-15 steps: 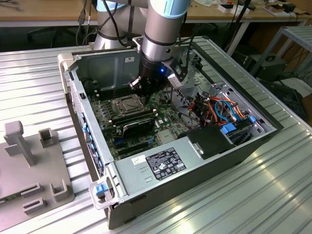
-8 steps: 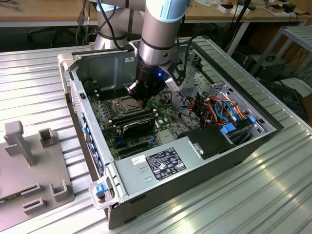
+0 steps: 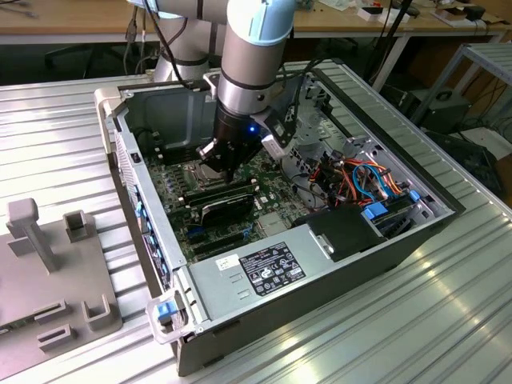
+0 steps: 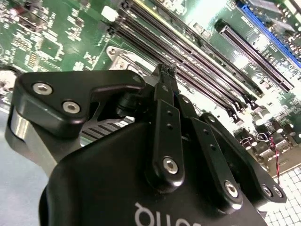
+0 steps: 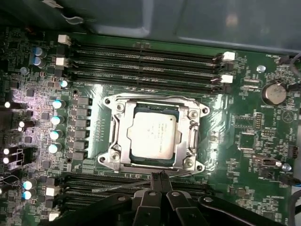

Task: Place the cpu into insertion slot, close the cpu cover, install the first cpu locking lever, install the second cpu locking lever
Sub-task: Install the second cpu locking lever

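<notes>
Two black fingers (image 5: 153, 181) of the gripper (image 5: 157, 176) were pressed together, with nothing held between them. Their tips sat right at the edge of the insertion slot (image 5: 155, 167), on or just above a thin metal wire (image 5: 117, 187) that ran along that side. I think this wire was a locking lever, but it was hard to tell.

Just past the tips, the cpu (image 5: 153, 134) lay flat inside the slot. The cpu cover (image 5: 123, 123) looked shut down around it, with the chip's shiny top showing through the big square hole.

Farther away were long black memory slots (image 5: 146, 61) on the green board (image 5: 244, 117).

What could go wrong? The wire was thin and springy. If the tips pushed a bit off to one side, it could slip away and snap back. They could also scrape the board or bump the small parts beside the slot.
</notes>
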Robot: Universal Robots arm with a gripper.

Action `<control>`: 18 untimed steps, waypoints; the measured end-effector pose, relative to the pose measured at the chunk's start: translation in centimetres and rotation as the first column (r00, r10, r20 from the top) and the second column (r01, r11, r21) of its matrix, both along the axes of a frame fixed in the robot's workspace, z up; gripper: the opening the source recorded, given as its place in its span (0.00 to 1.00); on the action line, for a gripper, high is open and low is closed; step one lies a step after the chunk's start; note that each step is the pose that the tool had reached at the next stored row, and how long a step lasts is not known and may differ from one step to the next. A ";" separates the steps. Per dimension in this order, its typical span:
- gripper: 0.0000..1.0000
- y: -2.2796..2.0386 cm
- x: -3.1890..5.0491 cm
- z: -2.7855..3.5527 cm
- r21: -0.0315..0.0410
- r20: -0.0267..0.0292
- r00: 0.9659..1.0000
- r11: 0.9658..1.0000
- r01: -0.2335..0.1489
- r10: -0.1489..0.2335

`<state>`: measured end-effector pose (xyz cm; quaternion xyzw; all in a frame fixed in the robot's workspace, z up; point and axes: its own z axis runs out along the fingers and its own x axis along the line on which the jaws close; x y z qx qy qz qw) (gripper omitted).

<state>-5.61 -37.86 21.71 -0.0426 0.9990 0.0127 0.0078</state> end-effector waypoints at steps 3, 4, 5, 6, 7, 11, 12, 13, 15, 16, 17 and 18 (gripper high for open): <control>0.11 0.02 -0.52 -0.41 0.000 0.000 1.000 1.000 0.000 0.000; 0.11 0.03 -0.68 -0.51 0.000 0.000 1.000 1.000 0.000 0.000; 0.11 0.05 -0.88 -0.62 0.000 0.000 1.000 1.000 0.000 0.000; 0.11 0.07 -1.07 -0.72 0.000 0.000 1.000 1.000 0.000 0.000; 0.11 0.09 -1.20 -0.78 0.000 0.000 1.000 1.000 0.000 0.000; 0.11 0.48 -2.49 -1.23 0.000 0.000 1.000 1.000 0.000 0.000; 0.11 0.51 -2.58 -1.27 0.000 -0.001 1.000 1.000 0.000 0.000; 0.11 0.51 -2.62 -1.28 0.000 -0.001 1.000 1.000 0.000 0.000; 0.11 0.52 -2.62 -1.29 0.000 -0.001 1.000 1.000 0.000 0.000; 0.11 0.52 -2.61 -1.30 0.000 0.000 1.000 1.000 0.000 0.000; 0.11 0.52 -2.61 -1.30 0.000 0.000 1.000 1.000 0.000 0.000; 0.11 0.52 -2.62 -1.31 0.000 0.000 1.000 1.000 0.000 0.000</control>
